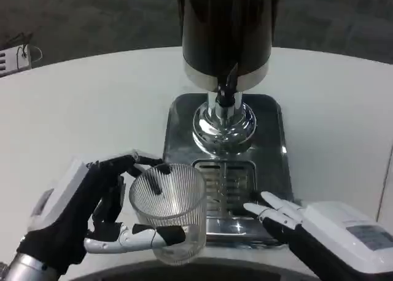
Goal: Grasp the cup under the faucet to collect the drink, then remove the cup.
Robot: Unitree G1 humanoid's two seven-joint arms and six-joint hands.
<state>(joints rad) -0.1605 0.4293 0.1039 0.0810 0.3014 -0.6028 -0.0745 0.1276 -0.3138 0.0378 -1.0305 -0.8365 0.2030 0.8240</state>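
Head view: the left hand (92, 210) wraps the ribbed clear cup (169, 210) at the drip tray's (270, 189) front-left edge, short of the faucet (225, 91). The right hand (291, 223), fingers extended and holding nothing, rests at the tray's front, seemingly waiting

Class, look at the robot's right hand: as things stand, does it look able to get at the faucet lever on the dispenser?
Probably yes. The right hand rests open at the front edge of the drip tray; nothing stands between it and the faucet lever. The cup sits off left in the left hand.
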